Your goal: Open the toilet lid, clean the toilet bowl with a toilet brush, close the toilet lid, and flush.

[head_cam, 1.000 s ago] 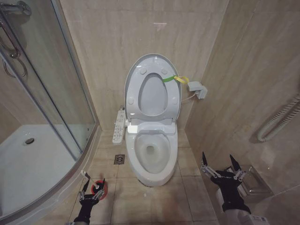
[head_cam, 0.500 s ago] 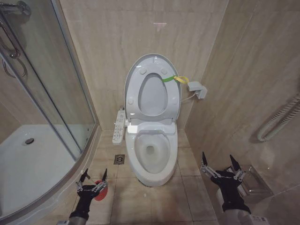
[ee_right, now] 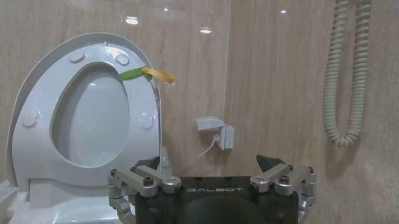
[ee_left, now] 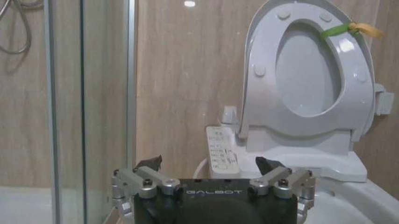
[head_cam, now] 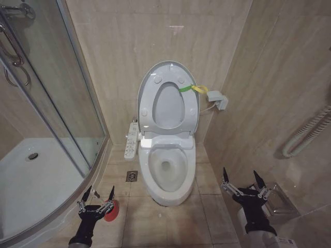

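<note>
Since a second ago, pulled back and a little to the outside: left tool (head_cam: 95, 199), slightly higher in the head view than before, fingers spread wide, nothing between them. Red cup (head_cam: 111, 209) on the floor now just beside the right finger of this tool, partly hidden by it; thin white handle of the toilet brush (head_cam: 94, 192) sticking up and leaning to the shower side, between the two fingers as seen from the head. Bristle end hidden in the cup. Right tool (head_cam: 242, 184) parked near the right wall, also spread open and empty, unchanged.

Toilet lid (head_cam: 168, 98) already up against the wall together with the seat, green-yellow strap (head_cam: 192, 88) on its right edge. Toilet bowl (head_cam: 166, 168) open, well apart from the brush, forward and to the right of it.

Probably the step in hand: moving away after putting the brush back. Left arm clearly nearer; brush handle almost upright, and no further grip on the stick seems needed.
</note>
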